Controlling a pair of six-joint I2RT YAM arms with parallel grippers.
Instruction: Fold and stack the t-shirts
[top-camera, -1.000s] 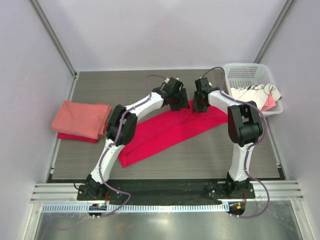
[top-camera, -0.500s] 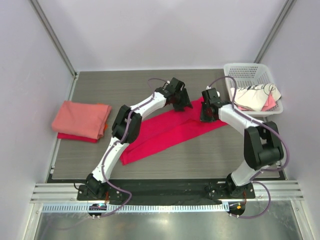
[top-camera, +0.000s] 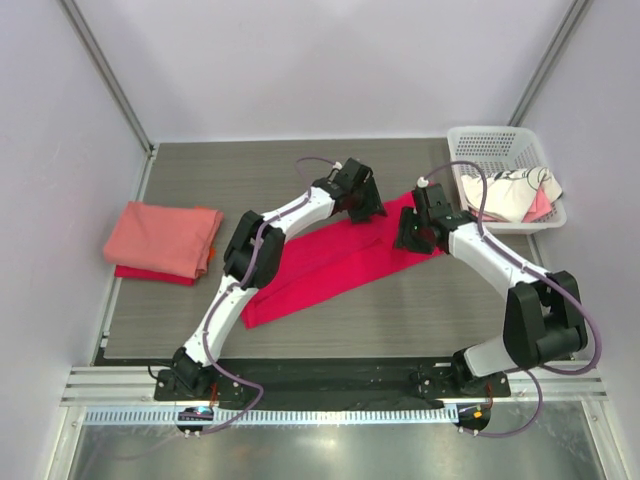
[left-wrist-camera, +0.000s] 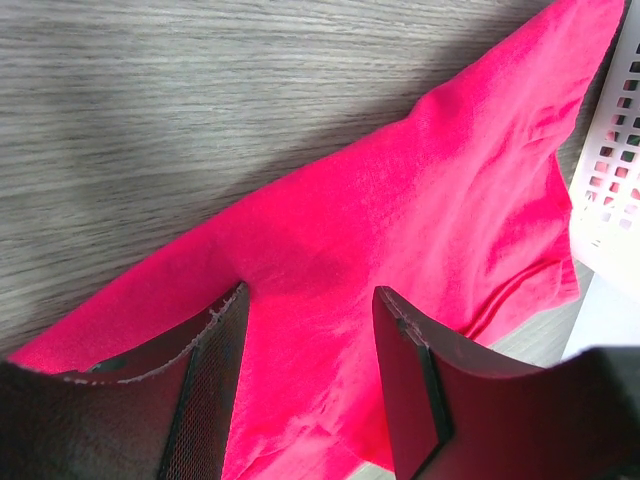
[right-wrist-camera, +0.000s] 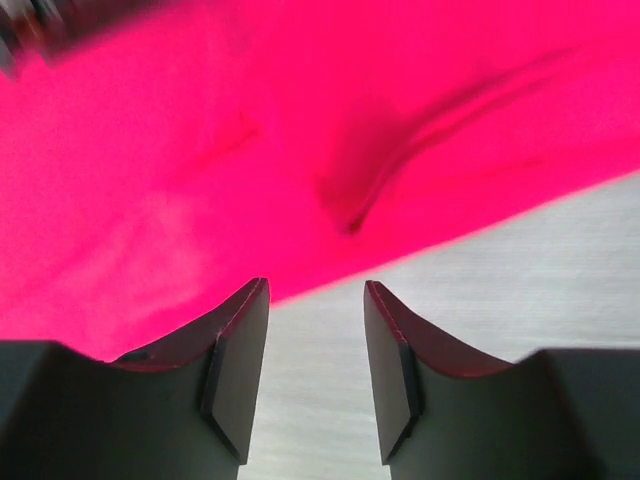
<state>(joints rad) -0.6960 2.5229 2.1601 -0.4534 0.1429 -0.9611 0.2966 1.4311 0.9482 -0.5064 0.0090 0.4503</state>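
A bright crimson t-shirt (top-camera: 320, 265) lies on the table as a long folded strip running from near left to far right. My left gripper (top-camera: 365, 208) hovers over its far edge; in the left wrist view the gripper (left-wrist-camera: 312, 300) is open above the crimson cloth (left-wrist-camera: 450, 200), nothing pinched. My right gripper (top-camera: 408, 238) is at the strip's right end; in the right wrist view it (right-wrist-camera: 315, 285) stands open at the cloth's (right-wrist-camera: 250, 130) near edge, with bare table between the fingers. A folded salmon-pink t-shirt (top-camera: 160, 238) rests on a red one (top-camera: 150, 273) at the left.
A white lattice basket (top-camera: 490, 148) stands at the far right, holding a white dark-printed t-shirt (top-camera: 510, 193). Its wall (left-wrist-camera: 612, 180) shows close to the crimson shirt's end in the left wrist view. Grey wood-grain table (top-camera: 230, 170) lies all round.
My right gripper has moved from the shirt's far edge toward its near right edge, the arm's elbow swinging out to the right. The left gripper has shifted slightly right.
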